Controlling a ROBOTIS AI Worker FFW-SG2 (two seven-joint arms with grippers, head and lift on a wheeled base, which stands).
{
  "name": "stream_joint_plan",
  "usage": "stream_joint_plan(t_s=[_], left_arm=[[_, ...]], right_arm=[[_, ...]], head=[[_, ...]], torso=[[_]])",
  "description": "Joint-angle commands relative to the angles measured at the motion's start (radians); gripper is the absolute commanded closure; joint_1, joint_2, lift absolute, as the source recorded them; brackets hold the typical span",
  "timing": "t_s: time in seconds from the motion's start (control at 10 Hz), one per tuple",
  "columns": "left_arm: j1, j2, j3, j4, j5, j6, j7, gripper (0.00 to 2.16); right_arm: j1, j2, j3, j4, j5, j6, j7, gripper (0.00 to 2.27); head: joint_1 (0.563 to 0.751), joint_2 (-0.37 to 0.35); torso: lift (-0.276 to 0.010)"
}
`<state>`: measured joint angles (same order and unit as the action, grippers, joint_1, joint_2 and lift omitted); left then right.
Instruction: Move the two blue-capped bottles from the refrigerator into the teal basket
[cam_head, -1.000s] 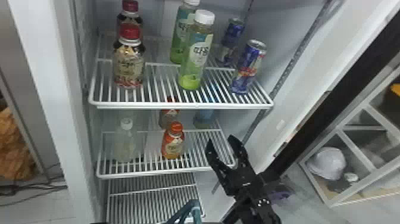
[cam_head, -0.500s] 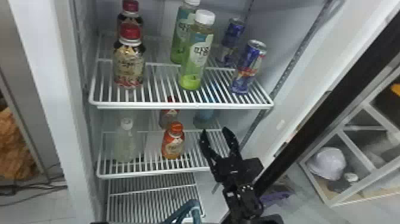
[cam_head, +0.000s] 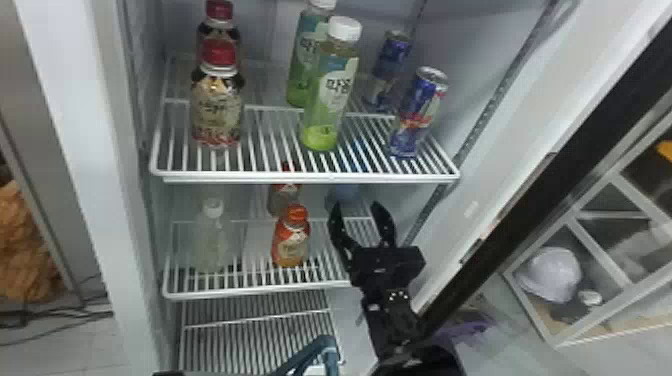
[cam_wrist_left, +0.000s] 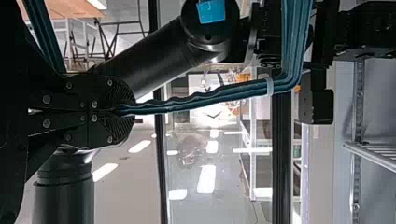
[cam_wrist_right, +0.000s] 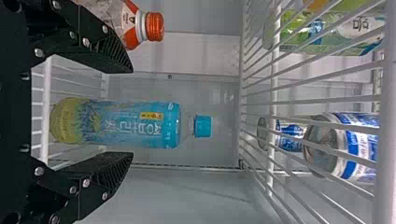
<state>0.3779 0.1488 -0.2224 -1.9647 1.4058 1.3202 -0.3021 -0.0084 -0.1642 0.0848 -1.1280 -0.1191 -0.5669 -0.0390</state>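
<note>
Head view, right tool (cam_head: 355, 204) farther in, fingers apart, nearer blue-capped bottle (cam_wrist_right: 126, 123)

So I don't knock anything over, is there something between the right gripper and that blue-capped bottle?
Nothing visible stands between the right gripper, jaws open, and the blue-capped bottle. The orange-capped bottle stands off to the left, and the upper shelf lies above, both outside the direct path.

You can make out dark Korean lettering on the tall, white-capped clear plastic bottle of green drink (cam_head: 327, 112) atop the upper white wire shelf (cam_head: 250, 175), and pale Korean lettering on the cylindrical, blue-labelled plastic blue-capped bottle (cam_wrist_right: 135, 123) below that shelf.
</note>
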Motion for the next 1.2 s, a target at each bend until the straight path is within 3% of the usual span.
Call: stream_joint_plan(t_s=[0.0,0.3,1.1], left_arm=[[0.0,-0.003,0.0,0.0,0.001,0.0,0.0,1.15],[-0.002,-0.003,-0.002,0.0,0.002,0.0,0.0,1.15],[-0.01,-0.003,-0.006,0.007,0.007,-0.007,0.001,1.15]], right_arm=[[-0.033,0.0,0.009,0.035,-0.001,0.0,-0.013,0.35],[-0.105,0.0,0.016,0.096,-0.011,0.015,-0.024,0.22],[-0.244,-0.003,0.055,0.189,-0.002,0.1,-0.084,0.17]], head=[[0.695,-0.35],[0.695,-0.35],[0.695,-0.35]], torso=[[-0.136],[-0.136],[-0.136]])
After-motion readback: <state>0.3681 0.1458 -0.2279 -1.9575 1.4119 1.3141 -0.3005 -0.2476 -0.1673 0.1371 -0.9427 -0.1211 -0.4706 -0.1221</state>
